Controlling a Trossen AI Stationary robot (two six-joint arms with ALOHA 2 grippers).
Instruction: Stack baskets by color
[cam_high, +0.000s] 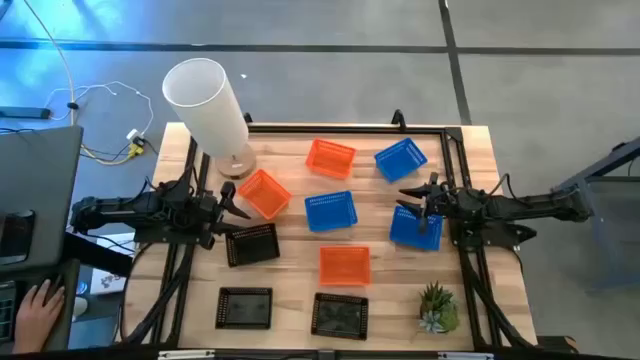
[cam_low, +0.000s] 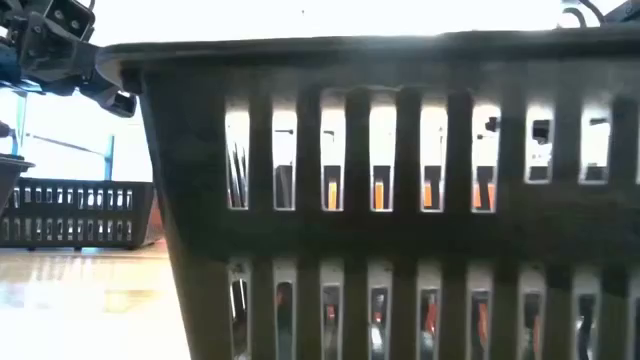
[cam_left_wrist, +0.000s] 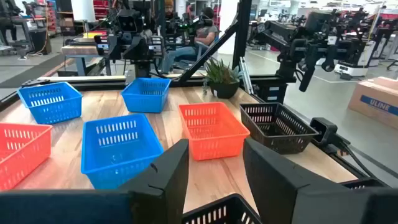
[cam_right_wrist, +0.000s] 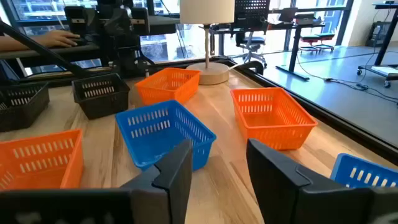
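Note:
Nine baskets lie singly on the table, none stacked. Orange baskets sit at the back (cam_high: 330, 158), beside the lamp (cam_high: 264, 193) and at front centre (cam_high: 344, 264). Blue baskets sit at the back right (cam_high: 401, 160), in the middle (cam_high: 330, 210) and at the right (cam_high: 415, 227). Black baskets sit at the left (cam_high: 252, 244) and along the front (cam_high: 245, 307) (cam_high: 340, 315). My left gripper (cam_high: 236, 205) (cam_left_wrist: 214, 168) hovers open by the left black basket's far edge, whose rim (cam_left_wrist: 211, 214) shows below its fingers. My right gripper (cam_high: 413, 200) (cam_right_wrist: 217, 165) hangs open over the right blue basket's far edge, empty.
A tall white cylinder lamp (cam_high: 210, 105) stands at the back left. A small green potted plant (cam_high: 437, 307) sits at the front right. A black frame rail (cam_high: 350, 128) borders the table. In the low view the front black basket (cam_low: 380, 200) blocks most of the table. A person's hand (cam_high: 40, 300) rests off the table at left.

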